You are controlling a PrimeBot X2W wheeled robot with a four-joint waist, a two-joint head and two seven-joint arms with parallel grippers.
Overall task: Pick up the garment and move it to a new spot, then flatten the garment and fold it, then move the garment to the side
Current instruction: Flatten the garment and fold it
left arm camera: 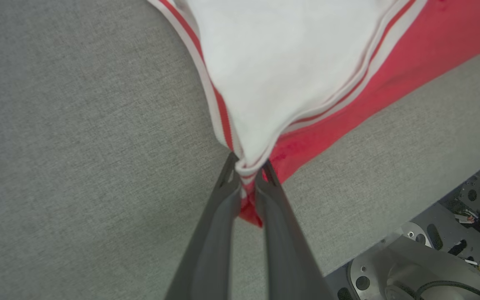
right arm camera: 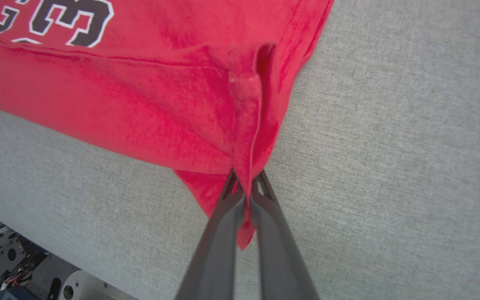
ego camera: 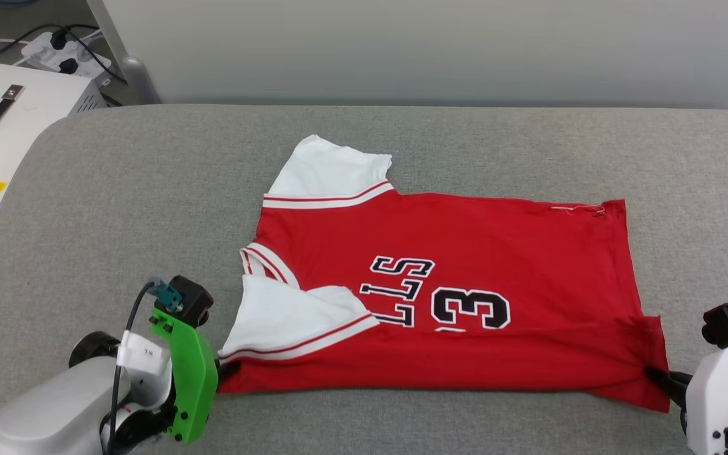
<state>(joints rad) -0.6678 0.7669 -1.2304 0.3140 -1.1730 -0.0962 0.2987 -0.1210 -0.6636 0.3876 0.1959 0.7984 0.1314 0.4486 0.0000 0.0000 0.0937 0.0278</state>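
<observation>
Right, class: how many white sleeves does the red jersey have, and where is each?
2. The far sleeve lies flat at the jersey's upper left in the head view; the near sleeve is folded over the red front, its corner pinched by the left gripper.

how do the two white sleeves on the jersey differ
The far sleeve lies spread on the grey surface beyond the jersey's red body; the near sleeve lies folded onto it. The left gripper pinches the near sleeve's corner; the far sleeve is untouched. Both are white with striped trim.
</observation>
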